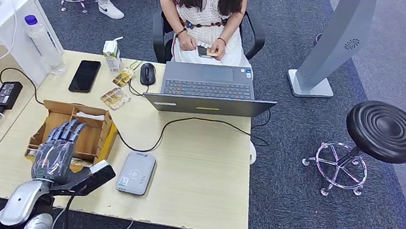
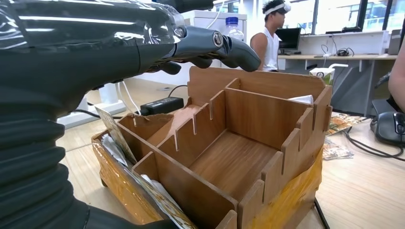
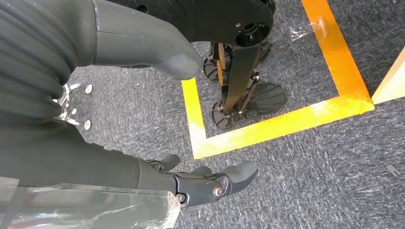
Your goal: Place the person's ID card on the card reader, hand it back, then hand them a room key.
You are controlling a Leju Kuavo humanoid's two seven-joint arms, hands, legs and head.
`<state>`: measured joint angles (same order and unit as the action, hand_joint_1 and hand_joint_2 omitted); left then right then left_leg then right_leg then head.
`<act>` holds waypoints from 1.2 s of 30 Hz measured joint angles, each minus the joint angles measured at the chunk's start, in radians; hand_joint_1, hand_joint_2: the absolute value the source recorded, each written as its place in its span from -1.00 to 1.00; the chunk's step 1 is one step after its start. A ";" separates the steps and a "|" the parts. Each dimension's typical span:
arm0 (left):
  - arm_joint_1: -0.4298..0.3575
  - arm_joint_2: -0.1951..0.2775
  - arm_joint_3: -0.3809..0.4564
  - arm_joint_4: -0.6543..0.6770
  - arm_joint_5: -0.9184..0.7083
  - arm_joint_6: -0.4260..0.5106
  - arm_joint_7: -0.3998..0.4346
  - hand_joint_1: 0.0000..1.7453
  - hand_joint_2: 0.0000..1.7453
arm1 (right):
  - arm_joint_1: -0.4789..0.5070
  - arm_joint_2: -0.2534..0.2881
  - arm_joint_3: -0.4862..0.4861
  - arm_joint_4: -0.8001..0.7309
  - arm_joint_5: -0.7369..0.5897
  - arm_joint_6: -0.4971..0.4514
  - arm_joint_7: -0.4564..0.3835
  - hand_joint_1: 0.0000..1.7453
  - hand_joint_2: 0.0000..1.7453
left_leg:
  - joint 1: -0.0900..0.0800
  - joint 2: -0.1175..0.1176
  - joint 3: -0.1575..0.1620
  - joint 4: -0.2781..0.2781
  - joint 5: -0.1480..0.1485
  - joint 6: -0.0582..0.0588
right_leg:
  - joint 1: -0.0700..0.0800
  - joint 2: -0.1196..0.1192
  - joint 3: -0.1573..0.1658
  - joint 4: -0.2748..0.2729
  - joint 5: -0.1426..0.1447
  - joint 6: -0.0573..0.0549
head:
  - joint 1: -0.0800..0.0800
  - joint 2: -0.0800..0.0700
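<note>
Left hand [image 1: 57, 151] hovered over the wooden box [image 1: 75, 132] near the desk's [image 1: 198, 174] front-left corner, fingers spread, holding nothing. Right hand [image 3: 210, 183] hung low over the carpet, fingers loosely apart, empty.

One reader [image 1: 136, 172] lay by the front edge, just beside the box, nothing on it. Person [image 1: 206, 13] sat behind the far edge, holding a small card-like object [image 1: 212, 52]; cannot tell if it was the ID.

Judged: task at its start. Card placing, return and key handover all left. The key is not identifiable.

Counts: one laptop [image 1: 210, 88], one phone [image 1: 85, 76], one mouse [image 1: 147, 73], one bottle [image 1: 43, 43].
</note>
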<state>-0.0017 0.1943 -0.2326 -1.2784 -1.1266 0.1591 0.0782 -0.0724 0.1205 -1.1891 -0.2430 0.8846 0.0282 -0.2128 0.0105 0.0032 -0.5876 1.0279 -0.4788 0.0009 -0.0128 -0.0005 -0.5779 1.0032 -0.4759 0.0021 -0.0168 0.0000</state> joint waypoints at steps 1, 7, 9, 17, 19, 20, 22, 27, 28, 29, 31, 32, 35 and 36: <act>0.000 0.001 0.000 0.000 0.002 -0.003 0.000 -1.00 1.00 | 0.000 0.000 0.000 0.000 0.001 0.000 0.000 -1.00 1.00 | 0.000 0.000 0.000 0.000 0.000 0.000 | 0.000 0.000 0.000 0.000 0.000 0.000 | 0.000 0.000; 0.002 0.002 -0.003 -0.004 0.009 -0.013 0.000 -1.00 1.00 | 0.001 0.000 0.000 0.000 0.001 0.000 0.000 -1.00 1.00 | 0.000 0.000 0.000 0.000 0.000 0.000 | 0.000 0.000 0.000 0.000 0.000 0.000 | 0.000 0.000; 0.003 0.003 -0.005 -0.004 0.011 -0.013 0.000 -1.00 1.00 | 0.002 0.000 0.000 0.000 0.001 0.000 0.000 -1.00 1.00 | 0.000 0.000 0.000 0.000 0.000 0.000 | 0.000 0.000 0.000 0.000 0.000 0.000 | 0.000 0.000; 0.003 0.009 -0.008 -0.004 0.011 -0.013 0.000 -1.00 1.00 | 0.003 0.000 0.000 0.000 0.001 0.000 0.000 -1.00 1.00 | 0.000 0.000 0.000 0.000 0.000 0.000 | 0.000 0.000 0.000 0.000 0.000 0.000 | 0.000 0.000; 0.003 0.009 -0.008 -0.004 0.011 -0.013 0.000 -1.00 1.00 | 0.003 0.000 0.000 0.000 0.001 0.000 0.000 -1.00 1.00 | 0.000 0.000 0.000 0.000 0.000 0.000 | 0.000 0.000 0.000 0.000 0.000 0.000 | 0.000 0.000; 0.003 0.009 -0.008 -0.004 0.011 -0.013 0.000 -1.00 1.00 | 0.003 0.000 0.000 0.000 0.001 0.000 0.000 -1.00 1.00 | 0.000 0.000 0.000 0.000 0.000 0.000 | 0.000 0.000 0.000 0.000 0.000 0.000 | 0.000 0.000; 0.003 0.009 -0.009 -0.004 0.011 -0.013 0.000 -1.00 1.00 | 0.003 0.000 0.000 0.000 0.001 0.000 0.000 -1.00 1.00 | 0.000 0.000 0.000 0.000 0.000 0.000 | 0.000 0.000 0.000 0.000 0.000 0.000 | 0.000 0.000; 0.003 0.009 -0.010 -0.004 0.011 -0.013 0.000 -1.00 1.00 | 0.003 0.000 0.000 0.000 0.001 0.000 0.000 -1.00 1.00 | 0.000 0.000 0.000 0.000 0.000 0.000 | 0.000 0.000 0.000 0.000 0.000 0.000 | 0.000 0.000; 0.003 0.009 -0.011 -0.004 0.011 -0.013 0.000 -1.00 1.00 | 0.003 0.000 0.000 0.000 0.001 0.000 0.000 -1.00 1.00 | 0.000 0.000 0.000 0.000 0.000 0.000 | 0.000 0.000 0.000 0.000 0.000 0.000 | 0.000 0.000; 0.003 0.009 -0.011 -0.004 0.011 -0.013 0.000 -1.00 1.00 | 0.003 0.000 0.000 0.000 0.001 0.000 0.000 -1.00 1.00 | 0.000 0.000 0.000 0.000 0.000 0.000 | 0.000 0.000 0.000 0.000 0.000 0.000 | 0.000 0.000; 0.003 0.009 -0.013 -0.004 0.011 -0.013 0.000 -1.00 1.00 | 0.003 0.000 0.000 0.000 0.001 0.000 0.000 -1.00 1.00 | 0.000 0.000 0.000 0.000 0.000 0.000 | 0.000 0.000 0.000 0.000 0.000 0.000 | 0.000 0.000; 0.003 0.009 -0.013 -0.004 0.012 -0.013 0.000 -1.00 1.00 | 0.003 0.000 0.000 0.000 0.001 0.000 0.000 -1.00 1.00 | 0.000 0.000 0.000 0.000 0.000 0.000 | 0.000 0.000 0.000 0.000 0.000 0.000 | 0.000 0.000; 0.003 0.009 -0.014 -0.004 0.013 -0.015 0.000 -1.00 1.00 | 0.003 0.000 0.000 0.000 0.001 0.000 0.000 -1.00 1.00 | 0.000 0.000 0.000 0.000 0.000 0.000 | 0.000 0.000 0.000 0.000 0.000 0.000 | 0.000 0.000; 0.003 0.009 -0.014 -0.004 0.014 -0.015 0.000 -1.00 1.00 | 0.003 0.000 0.000 0.000 0.001 0.000 0.000 -1.00 1.00 | 0.000 0.000 0.000 0.000 0.000 0.000 | 0.000 0.000 0.000 0.000 0.000 0.000 | 0.000 0.000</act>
<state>0.0009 0.2037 -0.2467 -1.2829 -1.1128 0.1437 0.0784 -0.0697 0.1205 -1.1894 -0.2430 0.8858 0.0282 -0.2125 0.0106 0.0033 -0.5878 1.0279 -0.4789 0.0009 -0.0128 -0.0004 -0.5780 1.0032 -0.4759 0.0021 -0.0168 0.0000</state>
